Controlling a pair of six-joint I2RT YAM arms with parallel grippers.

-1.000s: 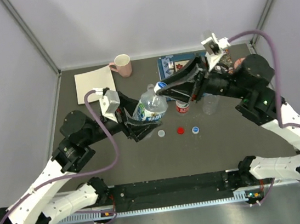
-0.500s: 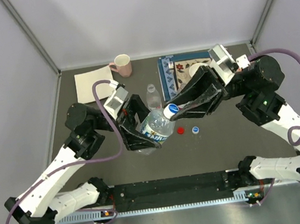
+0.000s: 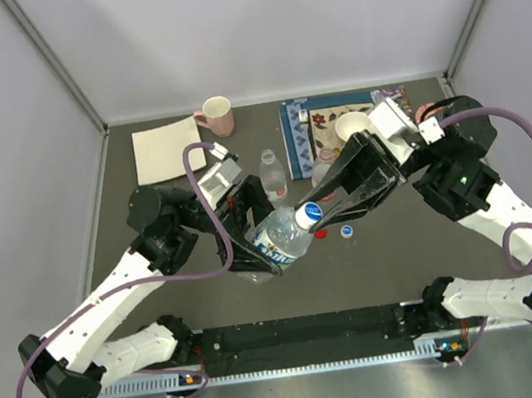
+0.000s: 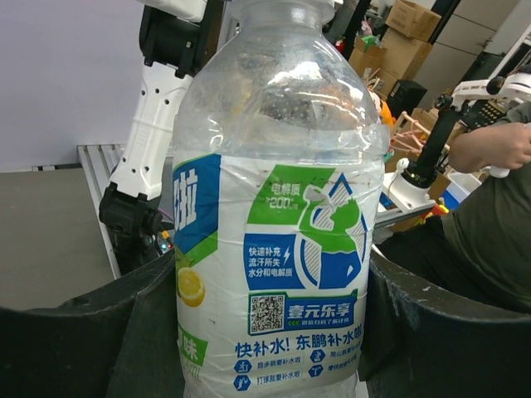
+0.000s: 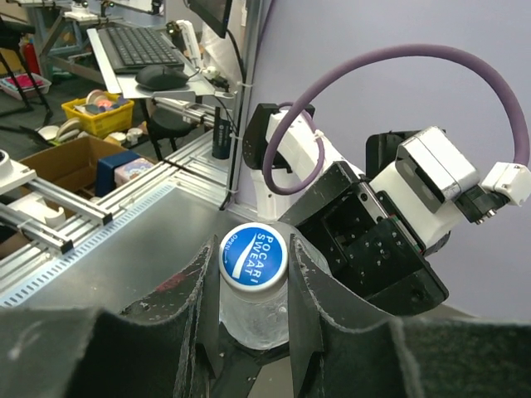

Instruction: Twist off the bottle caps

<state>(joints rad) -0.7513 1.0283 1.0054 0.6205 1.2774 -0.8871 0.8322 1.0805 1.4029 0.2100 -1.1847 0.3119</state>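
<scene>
From above, the left gripper (image 3: 264, 246) clasps a tilted bottle (image 3: 281, 240) over the table's middle, and the right gripper (image 3: 315, 214) pinches its blue cap (image 3: 307, 215). Left wrist: the labelled bottle sits tight between both fingers (image 4: 75, 332). Right wrist: the fingers press narrowly on both sides of the cap.

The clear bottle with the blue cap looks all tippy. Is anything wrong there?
Only that it leans. The clear plastic bottle with the green-and-blue label tilts sideways, the left gripper clamped round its body and the right gripper closed on its blue round cap. Nothing looks spilled or broken.
</scene>
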